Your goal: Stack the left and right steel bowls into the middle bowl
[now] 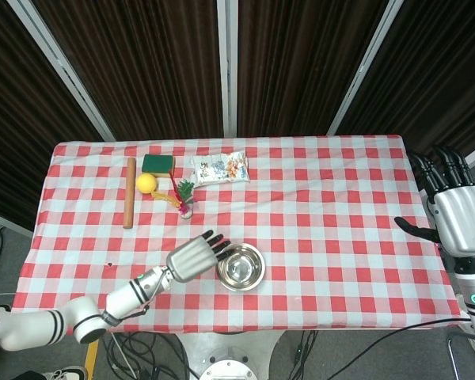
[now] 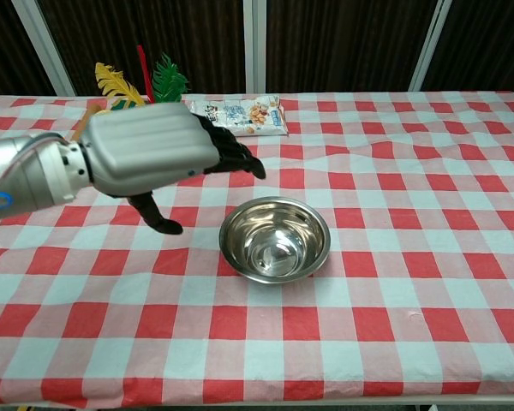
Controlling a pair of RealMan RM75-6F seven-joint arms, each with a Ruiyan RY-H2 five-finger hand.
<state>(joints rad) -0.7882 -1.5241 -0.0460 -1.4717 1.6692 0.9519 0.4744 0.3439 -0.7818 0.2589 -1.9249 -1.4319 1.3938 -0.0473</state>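
One steel bowl (image 1: 241, 267) (image 2: 275, 239) sits near the front middle of the checked table; it looks like a single stack, and I see no other bowls apart from it. My left hand (image 1: 195, 256) (image 2: 158, 154) hovers just left of the bowl, palm down, fingers spread, holding nothing. My right hand (image 1: 451, 204) is raised past the table's right edge in the head view, fingers extended and empty; the chest view does not show it.
At the back left lie a wooden rolling pin (image 1: 130, 203), a yellow ball (image 1: 146, 183), a green sponge (image 1: 157, 164), a snack packet (image 1: 219, 169) (image 2: 242, 116) and a feathered toy (image 1: 184, 197) (image 2: 137, 79). The red-and-white tablecloth (image 1: 332, 198) covers the table.
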